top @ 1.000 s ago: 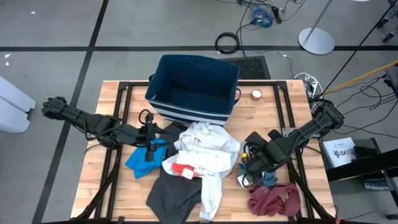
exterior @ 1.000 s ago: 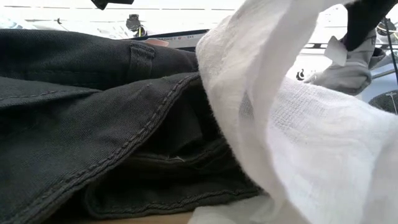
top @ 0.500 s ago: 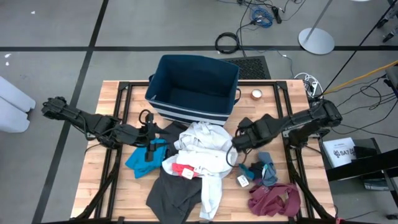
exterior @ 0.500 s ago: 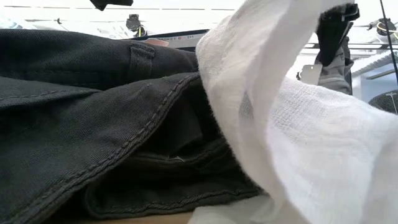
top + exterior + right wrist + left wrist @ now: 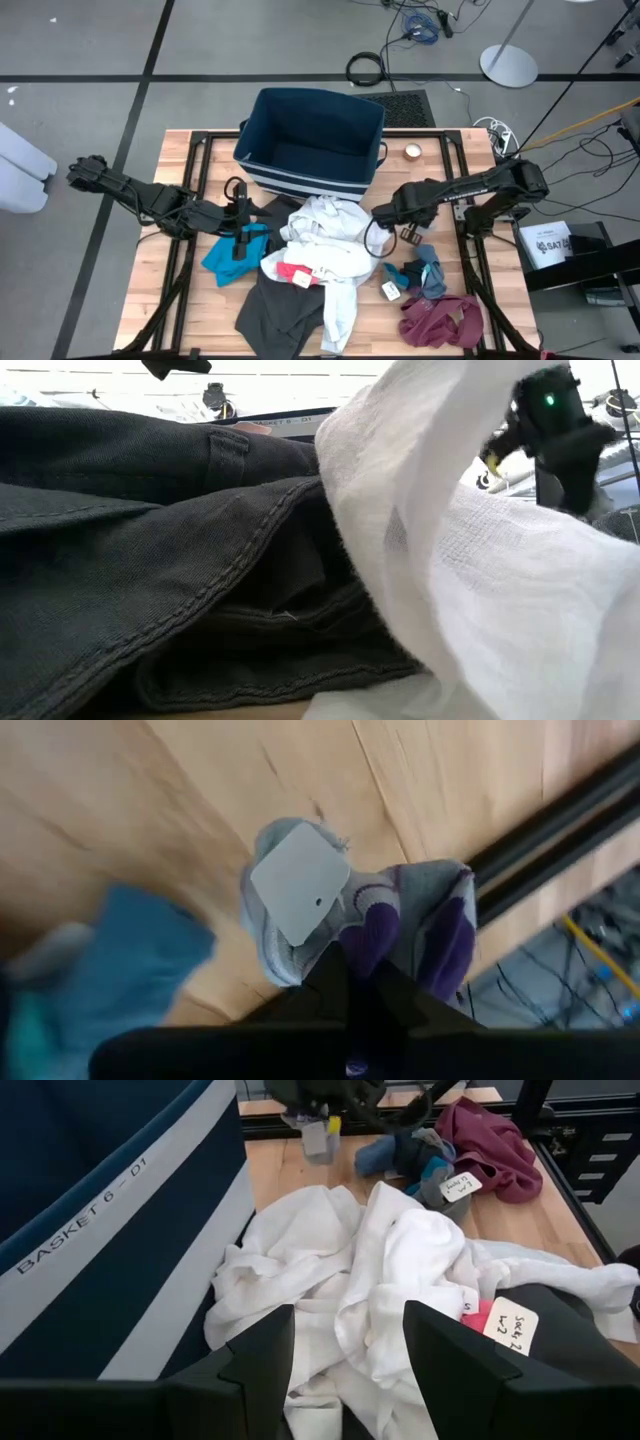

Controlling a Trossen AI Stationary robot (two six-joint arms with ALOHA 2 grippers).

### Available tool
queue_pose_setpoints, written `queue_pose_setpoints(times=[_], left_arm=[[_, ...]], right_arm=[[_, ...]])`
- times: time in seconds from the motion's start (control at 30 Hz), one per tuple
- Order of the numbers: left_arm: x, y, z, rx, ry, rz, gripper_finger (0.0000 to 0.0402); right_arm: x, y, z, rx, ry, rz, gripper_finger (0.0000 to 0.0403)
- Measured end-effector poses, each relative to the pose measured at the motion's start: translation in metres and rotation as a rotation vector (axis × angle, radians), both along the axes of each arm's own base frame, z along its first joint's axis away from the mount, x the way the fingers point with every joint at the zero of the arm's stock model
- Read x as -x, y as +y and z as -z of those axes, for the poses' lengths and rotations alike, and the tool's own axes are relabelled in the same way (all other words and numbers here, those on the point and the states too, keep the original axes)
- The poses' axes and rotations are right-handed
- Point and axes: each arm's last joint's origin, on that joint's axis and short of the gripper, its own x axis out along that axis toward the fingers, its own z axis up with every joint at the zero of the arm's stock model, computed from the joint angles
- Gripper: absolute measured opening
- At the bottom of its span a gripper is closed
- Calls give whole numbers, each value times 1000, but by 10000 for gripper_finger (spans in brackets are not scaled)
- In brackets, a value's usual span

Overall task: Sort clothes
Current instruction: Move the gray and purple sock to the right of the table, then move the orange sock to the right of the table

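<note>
- The right tool (image 5: 402,231) is closed on a small grey sock with purple patches (image 5: 400,935) and a white tag (image 5: 298,882), and holds it above the wooden counter (image 5: 450,150), between the white garment and the counter's right side.
- In the left wrist view that sock (image 5: 320,1140) hangs below the right tool, clear of the counter.
- Just below it in the high view lie grey-blue socks (image 5: 425,270), and past them a maroon top (image 5: 440,320) near the counter's front right corner.
- The left tool (image 5: 340,1350) has its fingers (image 5: 262,1350) spread apart and holds nothing; it hovers at the left edge of the clothes pile, over the bright blue top (image 5: 222,258).
- A white garment (image 5: 330,240) fills the pile's middle, with a red piece (image 5: 292,272) on it and a dark grey garment (image 5: 280,315) in front.
- The dark blue bin with white stripes (image 5: 262,165) stands behind the pile.
</note>
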Motion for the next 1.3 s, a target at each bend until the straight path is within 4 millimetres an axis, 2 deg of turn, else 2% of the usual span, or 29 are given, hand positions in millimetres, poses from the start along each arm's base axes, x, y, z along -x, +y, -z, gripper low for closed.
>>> queue_pose_setpoints(times=[0.23,0.5,0.77,1.0,1.17,1.3], left_arm=[[0,0,0,0,0,0,199],[0,0,0,2,0,-1,199],[0,0,0,6,1,3,199],[0,-1,1,15,11,18,199],[3,-3,7,97,86,91,199],[3,-7,19,164,149,168,199]], right_arm=[[19,-5,26,-10,134,33,13],[18,-4,24,-12,123,24,67],[-3,-2,-4,-37,-12,-8,135],[-22,4,-43,-121,-191,87,149],[-32,24,-68,-157,-330,55,147],[-45,47,-75,-163,-521,-67,147]])
